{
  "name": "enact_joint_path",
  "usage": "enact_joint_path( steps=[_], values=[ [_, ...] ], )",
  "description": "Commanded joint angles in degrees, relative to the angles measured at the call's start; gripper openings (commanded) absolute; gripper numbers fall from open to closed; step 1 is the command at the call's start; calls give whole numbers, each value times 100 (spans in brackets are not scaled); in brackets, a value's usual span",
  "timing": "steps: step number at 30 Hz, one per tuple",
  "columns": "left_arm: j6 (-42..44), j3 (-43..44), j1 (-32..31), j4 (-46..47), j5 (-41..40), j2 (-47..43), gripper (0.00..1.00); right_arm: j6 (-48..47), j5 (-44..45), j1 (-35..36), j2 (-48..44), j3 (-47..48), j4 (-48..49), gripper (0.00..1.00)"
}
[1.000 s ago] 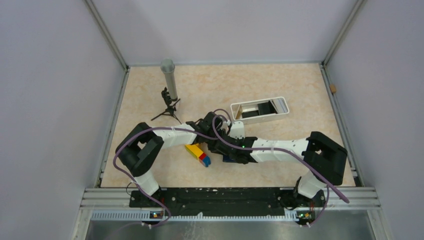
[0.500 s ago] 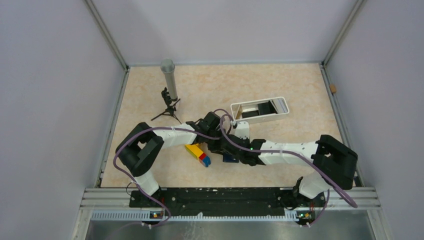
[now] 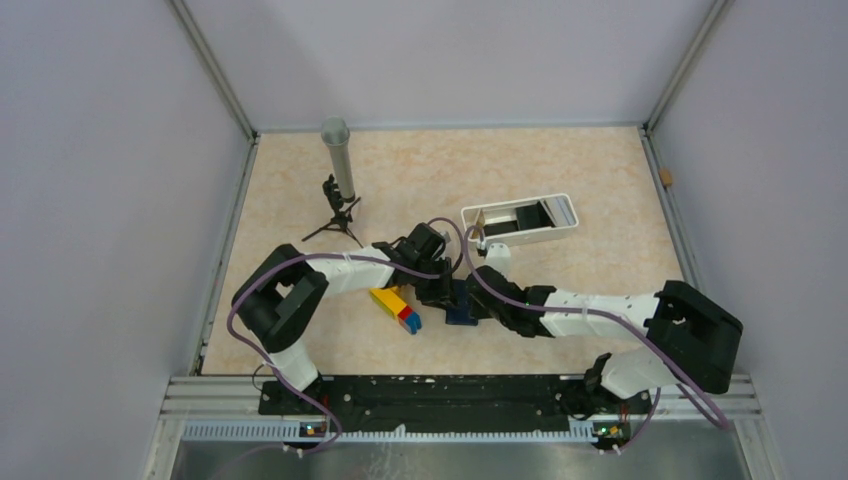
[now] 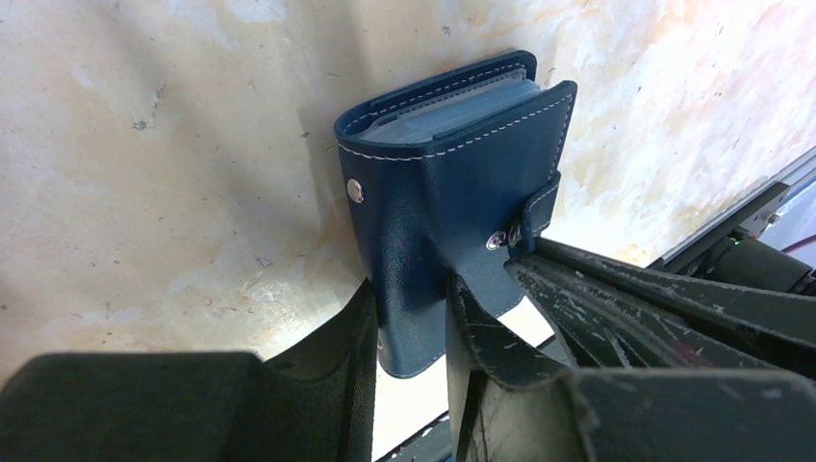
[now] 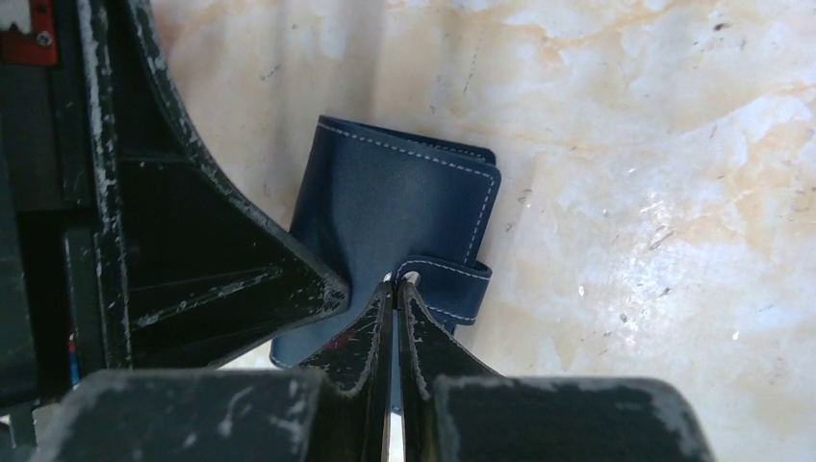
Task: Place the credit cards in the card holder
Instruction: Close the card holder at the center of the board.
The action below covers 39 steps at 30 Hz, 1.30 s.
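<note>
The card holder (image 3: 461, 312) (image 4: 438, 183) (image 5: 385, 207), a navy fold-over wallet, lies on the table, folded. My left gripper (image 3: 445, 292) (image 4: 409, 294) is shut on its lower part, one finger on each face. My right gripper (image 3: 480, 304) (image 5: 396, 282) is shut, and its fingertips (image 4: 520, 252) press against the snap stud of the wallet's strap. Pale grey-blue layers (image 4: 462, 94) show inside the fold; I cannot tell whether they are the credit cards or slots. No loose card lies in view.
Yellow, red and blue toy bricks (image 3: 397, 305) lie just left of the wallet. A white oblong tray (image 3: 562, 231) sits behind the right arm, with a tan flat piece (image 3: 480, 220) at its left end. A grey cylinder on a small tripod (image 3: 338, 165) stands at the back left.
My right gripper has closed at the wallet's strap, and the right arm's elbow and wrist have swung to the right. The left gripper has kept its hold and place.
</note>
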Motion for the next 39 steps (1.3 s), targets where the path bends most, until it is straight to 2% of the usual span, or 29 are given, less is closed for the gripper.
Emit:
enact_joint_path(
  steps=[1, 20, 28, 39],
  values=[
    [275, -40, -52, -461, -526, 376, 27, -117, -308, -49, -227, -172, 561, 0],
    [306, 23, -60, -531, -558, 416, 27, -246, -555, -101, 16, -120, 687, 0],
    [307, 35, -61, -539, -552, 442, 27, -71, -397, -111, 278, 174, -43, 0],
    [304, 45, -67, -540, -545, 482, 27, -4, -217, -143, 71, 264, -415, 0]
  ],
)
